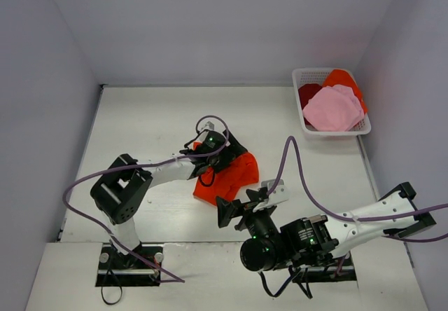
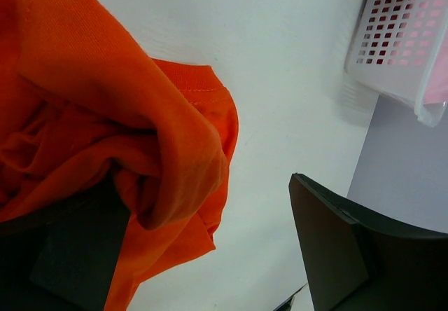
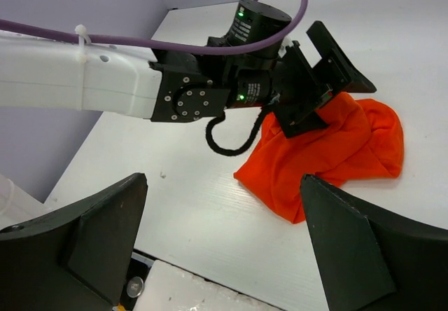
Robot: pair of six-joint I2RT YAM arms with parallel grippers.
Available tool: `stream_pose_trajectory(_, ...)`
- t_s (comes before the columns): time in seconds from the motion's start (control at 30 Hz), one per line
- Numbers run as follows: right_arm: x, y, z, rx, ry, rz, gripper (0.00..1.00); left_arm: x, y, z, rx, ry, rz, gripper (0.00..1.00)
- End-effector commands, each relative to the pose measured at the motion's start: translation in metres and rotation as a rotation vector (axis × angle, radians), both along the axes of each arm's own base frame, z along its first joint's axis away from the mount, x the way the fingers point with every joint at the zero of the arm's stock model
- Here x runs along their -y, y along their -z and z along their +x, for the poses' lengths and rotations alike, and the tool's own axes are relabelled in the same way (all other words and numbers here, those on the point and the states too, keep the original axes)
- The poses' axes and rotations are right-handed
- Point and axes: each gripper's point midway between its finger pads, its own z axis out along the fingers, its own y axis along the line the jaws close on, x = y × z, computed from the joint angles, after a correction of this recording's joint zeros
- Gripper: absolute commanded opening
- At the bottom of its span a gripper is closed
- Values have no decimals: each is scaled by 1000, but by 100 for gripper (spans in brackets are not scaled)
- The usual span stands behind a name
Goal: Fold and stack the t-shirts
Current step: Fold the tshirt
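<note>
Robot lab cell: white table [image 1: 154, 115], plain grey walls [image 1: 210, 24], bolted arm bases [image 1: 129, 265].

No readable text, labels, brands or numbers on anything in view.

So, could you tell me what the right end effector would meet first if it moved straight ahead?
The right end effector would probably meet the left arm; depth is unclear, so the table might come first.
</note>
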Motion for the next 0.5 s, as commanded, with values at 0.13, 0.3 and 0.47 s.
stream_pose_trajectory(0.13,0,-13,-1,-3,18,73,87,-57,-6,17,-14,-110,-58,86)
stream_pose_trajectory(0.3,-5,-15,-2,-2,15,67,87,-81,5,10,-25,-140,-18,86)
stream_pose_trajectory(0.47,-9,-18,-6,5,3,55,87,-90,7,12,-28,-147,-7,86)
